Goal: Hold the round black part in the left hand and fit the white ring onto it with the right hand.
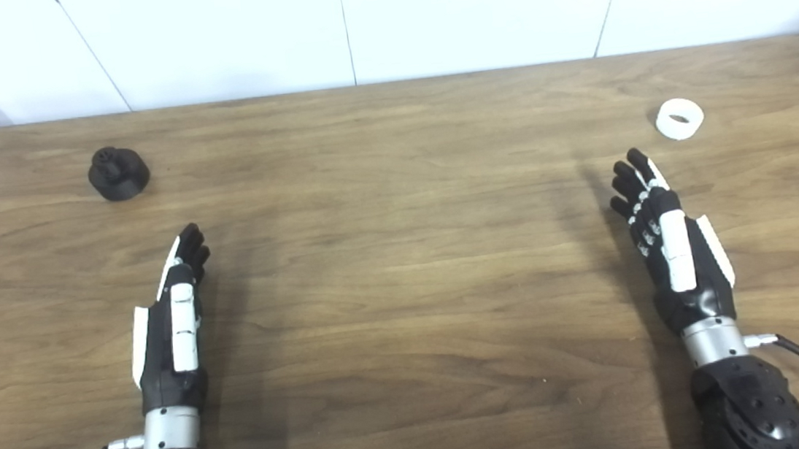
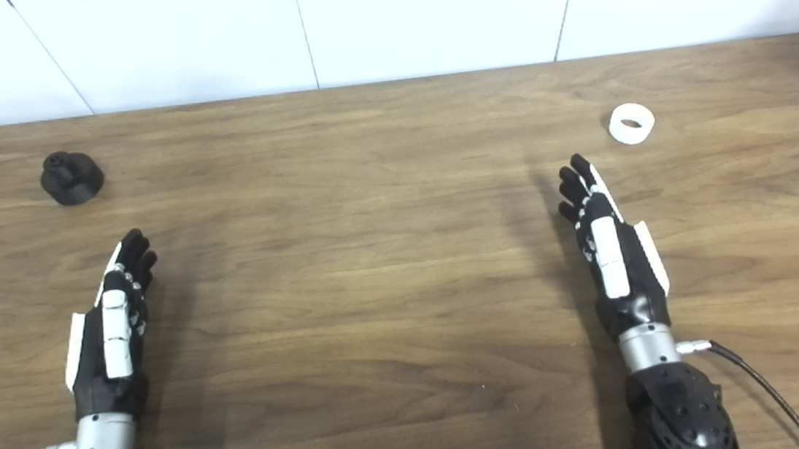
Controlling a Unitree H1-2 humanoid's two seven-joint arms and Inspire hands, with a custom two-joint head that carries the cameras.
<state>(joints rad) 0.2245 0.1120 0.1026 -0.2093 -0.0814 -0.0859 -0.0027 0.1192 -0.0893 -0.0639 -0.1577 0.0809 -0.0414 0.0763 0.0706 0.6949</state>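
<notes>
Black part [image 1: 118, 173] and white ring [image 1: 680, 119] lie unobstructed.

The brown wood-grain desk [image 1: 404, 268] looks smooth with a faint sheen. The round black plastic part [image 1: 118, 174] is matt, and the small white plastic ring [image 1: 680, 119] looks smooth and matt too.

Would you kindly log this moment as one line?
left hand open | right hand open | black part, white ring untouched on table
</notes>
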